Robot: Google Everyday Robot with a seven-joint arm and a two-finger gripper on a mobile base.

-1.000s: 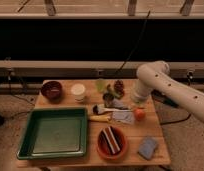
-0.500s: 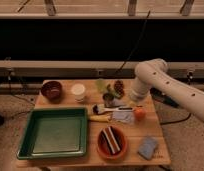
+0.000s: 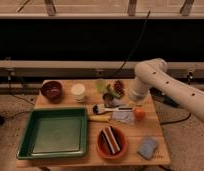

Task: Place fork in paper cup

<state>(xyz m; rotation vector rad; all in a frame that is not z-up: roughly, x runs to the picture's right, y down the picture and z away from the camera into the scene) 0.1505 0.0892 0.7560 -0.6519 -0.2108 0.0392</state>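
The off-white paper cup [image 3: 78, 92] stands upright at the back of the wooden table [image 3: 160, 150], between the dark reddish-brown bowl [image 3: 51, 90] and the small pot with green leaves [image 3: 107, 95]. My gripper [image 3: 131, 102] hangs below the white arm [image 3: 151, 76] at the table's back right, well above the table near the right end of the white-handled brush [image 3: 113, 108]. It is well to the right of the cup. I cannot make out the fork; it may be hidden under the wrist.
A green tray [image 3: 25, 145] fills the front left. An orange bowl [image 3: 101, 148] holding dark strips sits front centre. Around the gripper are a yellow-handled tool [image 3: 99, 118], a grey cloth [image 3: 123, 117], an orange fruit [image 3: 139, 114] and a blue sponge [image 3: 147, 148].
The arm's wrist has shifted slightly left and towards the brush handle's end. Nothing on the table has visibly moved.
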